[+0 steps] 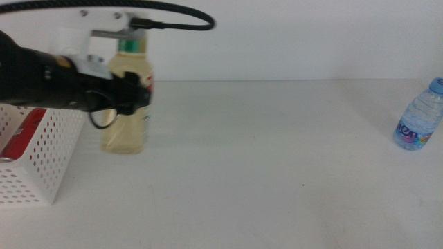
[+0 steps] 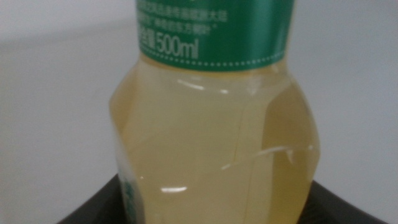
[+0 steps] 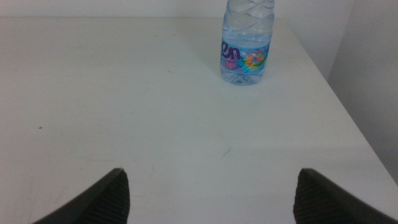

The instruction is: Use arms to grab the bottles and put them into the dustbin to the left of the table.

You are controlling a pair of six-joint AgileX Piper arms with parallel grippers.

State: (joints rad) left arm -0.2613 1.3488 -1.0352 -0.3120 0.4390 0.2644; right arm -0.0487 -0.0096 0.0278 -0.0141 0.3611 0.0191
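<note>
- Yellow liquid fills the tall bottle [image 1: 127, 104], which is held upright at the left of the middle view, just right of the dustbin [image 1: 34, 162].
- Left arm [image 1: 41, 79] enters from the left edge of the middle view. Left gripper [image 1: 135, 97] sits at the bottle's mid-height, below the green label.
- Left wrist view: the bottle [image 2: 217, 143] fills the frame, with the two dark jaws at the lower corners, one on each side of its body. Jaws pinch the bottle.
- Bottle base is clear of the table [image 1: 263, 173].
- Dustbin: white perforated basket at the lower left of the middle view, cut off by the frame edge.
- Red can [image 1: 17, 135] lies inside the dustbin, partly visible above its rim.
- Black cable [image 1: 180, 17] loops across the upper left of the middle view, above the bottle cap.
- Water bottle [image 1: 419, 117] stands upright at the far right of the middle view, well apart from the tall bottle and the dustbin.
- Right wrist view: the water bottle [image 3: 247, 46] stands at upper centre, near the table's edge, its cap out of frame.
- Right gripper [image 3: 211, 193]: jaws spread wide at the two lower corners of its wrist view, holding nothing, well short of the water bottle. It does not appear in the middle view.
</note>
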